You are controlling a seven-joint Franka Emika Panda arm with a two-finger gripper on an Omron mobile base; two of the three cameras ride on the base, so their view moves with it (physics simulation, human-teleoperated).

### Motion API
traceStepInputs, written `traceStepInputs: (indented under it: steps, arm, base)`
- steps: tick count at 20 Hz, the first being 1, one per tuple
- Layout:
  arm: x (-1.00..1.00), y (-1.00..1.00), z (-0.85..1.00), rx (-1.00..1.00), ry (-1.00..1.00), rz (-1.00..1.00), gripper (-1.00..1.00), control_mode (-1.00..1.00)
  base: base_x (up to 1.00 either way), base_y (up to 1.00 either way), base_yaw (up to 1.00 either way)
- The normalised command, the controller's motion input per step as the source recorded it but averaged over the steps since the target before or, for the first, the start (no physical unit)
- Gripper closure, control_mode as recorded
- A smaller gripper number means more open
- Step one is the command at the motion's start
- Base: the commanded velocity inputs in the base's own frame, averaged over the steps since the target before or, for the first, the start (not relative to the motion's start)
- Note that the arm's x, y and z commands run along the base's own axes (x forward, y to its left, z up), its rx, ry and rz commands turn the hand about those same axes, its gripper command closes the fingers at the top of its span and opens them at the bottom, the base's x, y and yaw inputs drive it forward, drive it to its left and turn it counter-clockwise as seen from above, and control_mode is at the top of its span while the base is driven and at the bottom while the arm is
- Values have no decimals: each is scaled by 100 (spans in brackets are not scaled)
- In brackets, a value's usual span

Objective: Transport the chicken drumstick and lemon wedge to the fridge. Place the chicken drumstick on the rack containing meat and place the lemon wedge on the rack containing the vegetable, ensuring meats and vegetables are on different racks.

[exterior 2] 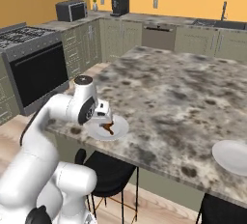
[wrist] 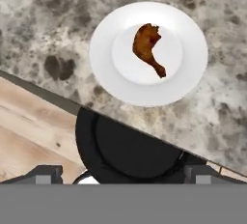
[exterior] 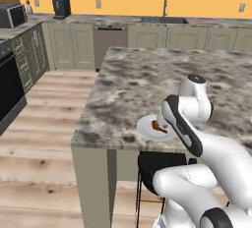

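Observation:
A brown chicken drumstick (wrist: 147,47) lies in the middle of a white plate (wrist: 103,54) near the front edge of the marble island. The base views show the same drumstick (exterior 2: 107,129) (exterior: 158,126) on its plate (exterior 2: 121,123) (exterior: 143,126). My gripper (exterior 2: 104,119) hangs a little above the plate, pointing down, and touches nothing. In the hand view its fingertips (wrist: 48,174) stand wide apart, so the gripper (wrist: 124,175) is open with nothing between them. The lemon wedge and the fridge are out of view.
A black stool (wrist: 130,150) (exterior 2: 108,170) stands under the island's edge, right below the plate. A second white plate (exterior 2: 234,156) sits further right on the island (exterior 2: 178,92). A stove (exterior 2: 34,68) is at the left, with wooden floor (exterior: 44,138) between.

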Motion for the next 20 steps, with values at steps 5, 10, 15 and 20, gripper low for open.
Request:
traceStepInputs:
  steps: [5, 10, 15, 20]
  arm:
    - [66, 0, -73, 0, 1, 0, -100, -100]
    - [67, -2, -38, 0, -1, 0, -100, -100]
    - [53, -16, -37, 0, -2, 0, -100, -100]
    - [33, -10, -20, 0, -2, 2, -100, -100]
  base:
    - [0, 0, 0]
    - [0, 0, 0]
    - [0, 0, 0]
    - [0, 0, 0]
